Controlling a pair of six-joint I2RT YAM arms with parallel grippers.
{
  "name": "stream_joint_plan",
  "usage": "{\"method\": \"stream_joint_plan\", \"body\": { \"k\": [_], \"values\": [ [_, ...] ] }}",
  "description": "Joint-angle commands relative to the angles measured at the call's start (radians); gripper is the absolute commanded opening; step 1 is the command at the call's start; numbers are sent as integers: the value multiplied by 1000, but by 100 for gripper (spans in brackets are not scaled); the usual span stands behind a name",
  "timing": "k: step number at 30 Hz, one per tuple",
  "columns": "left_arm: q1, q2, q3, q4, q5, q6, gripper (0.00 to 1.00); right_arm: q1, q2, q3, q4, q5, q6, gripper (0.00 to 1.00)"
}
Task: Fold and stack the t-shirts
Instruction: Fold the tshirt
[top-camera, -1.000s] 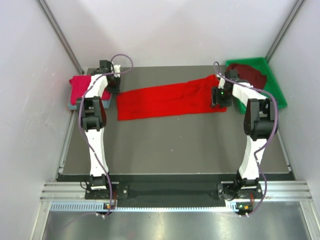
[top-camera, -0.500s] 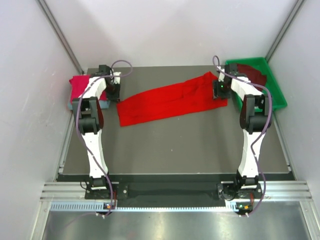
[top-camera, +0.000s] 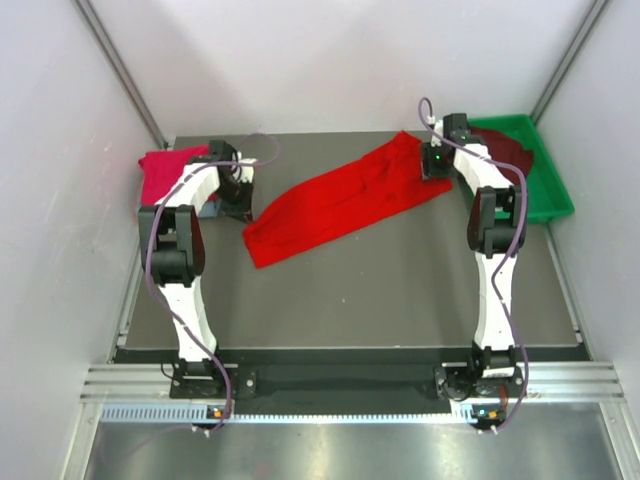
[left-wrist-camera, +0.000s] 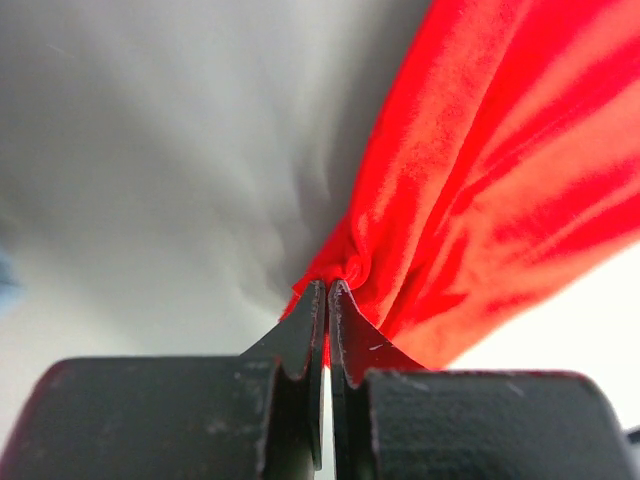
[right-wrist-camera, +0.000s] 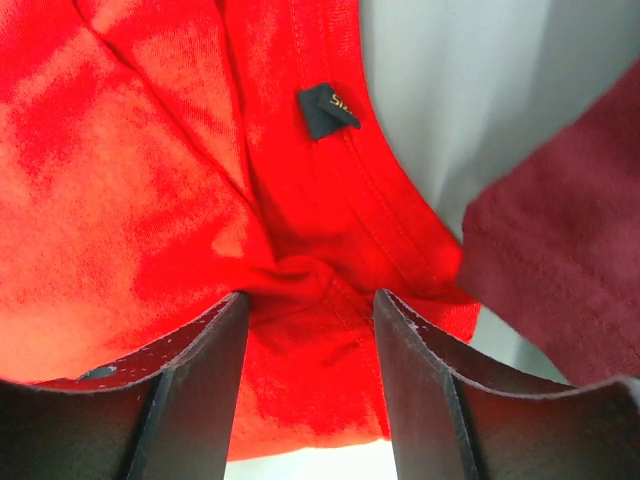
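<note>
The bright red t-shirt (top-camera: 340, 195) lies stretched in a slanted band across the table's far half. My left gripper (top-camera: 243, 200) holds its left end, the jaws shut on a pinch of red cloth (left-wrist-camera: 480, 180) as seen at the left gripper (left-wrist-camera: 328, 285). My right gripper (top-camera: 432, 165) is at the shirt's far right end by the collar; in the right wrist view the right gripper (right-wrist-camera: 310, 295) stands open astride a bunched fold of the red t-shirt (right-wrist-camera: 130, 180). A dark maroon t-shirt (right-wrist-camera: 570, 250) lies just right of it.
A crimson-pink t-shirt (top-camera: 165, 172) lies folded at the far left with a sliver of grey-blue cloth (top-camera: 141, 207) under it. The green tray (top-camera: 550, 190) at the far right holds the maroon t-shirt (top-camera: 505, 150). White walls close in both sides.
The red shirt has swung to a steeper slant: the right gripper carried its end toward the back, the left gripper moved its end right and nearer. The right jaws narrowed slightly.
</note>
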Motion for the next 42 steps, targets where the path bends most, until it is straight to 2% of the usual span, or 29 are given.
{"method": "stream_joint_plan", "body": {
  "k": [1,6,11,17,26,42],
  "values": [
    [-14,-96,-57,-22,35,-3,0,27,35,80,33,14,-12,54],
    [-13,-162,-112,-24,13,6,0,33,23,122,50,51,-15,57],
    [9,-160,-94,-17,2,12,0,24,-184,-30,46,38,19,60],
    [47,-97,-50,-16,-24,27,0,-35,-280,-131,11,-28,103,61],
    [33,-56,-2,-59,-56,53,0,-96,-225,-194,-9,-111,164,59],
    [33,-99,-42,-79,-54,63,0,-105,-70,-85,18,-107,193,54]
  ]
}}
